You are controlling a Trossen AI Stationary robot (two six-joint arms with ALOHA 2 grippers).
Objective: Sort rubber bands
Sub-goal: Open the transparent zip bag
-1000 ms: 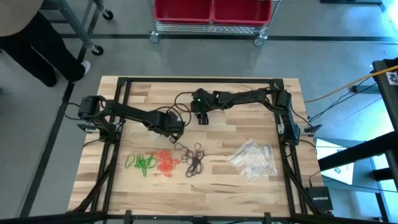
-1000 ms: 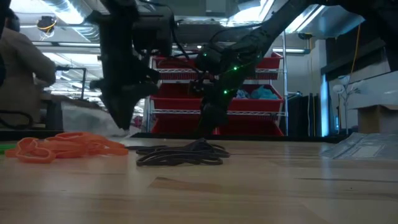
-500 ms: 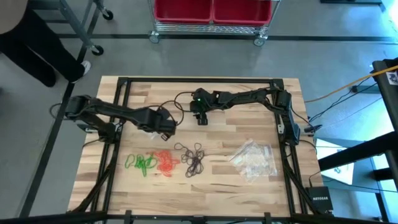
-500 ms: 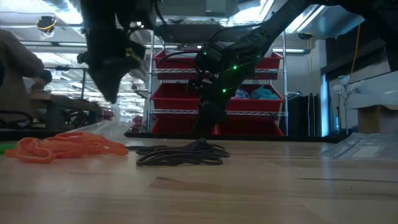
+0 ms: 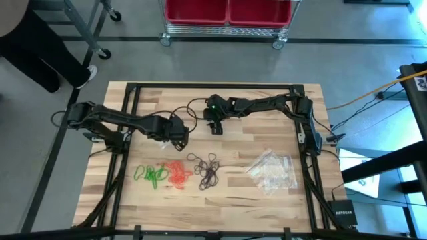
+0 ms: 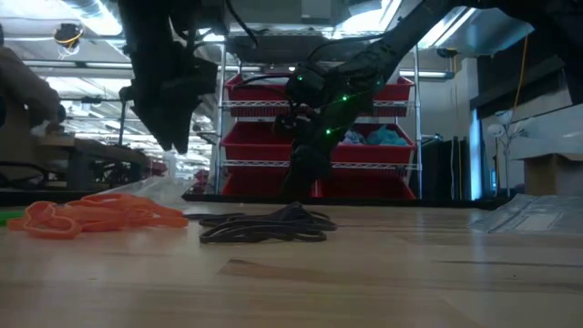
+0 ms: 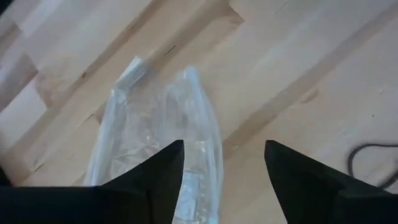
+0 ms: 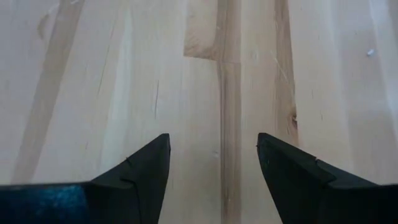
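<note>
Left end effector (image 5: 179,131) withdrawn from the clear bag, jaws wide, empty.
Clear bag (image 7: 158,140) beneath; centre before closing. Right end effector (image 5: 215,125) wide, idle.

Grey floor (image 5: 373,60) around a wooden table (image 5: 240,143); wire rack (image 6: 383,137) with red bins (image 5: 227,10) stands behind it

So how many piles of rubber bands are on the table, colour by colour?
Green pile: 1
Orange pile: 1
Black pile: 1
Total: 3 piles. The loops in each are too tangled to count.
</note>
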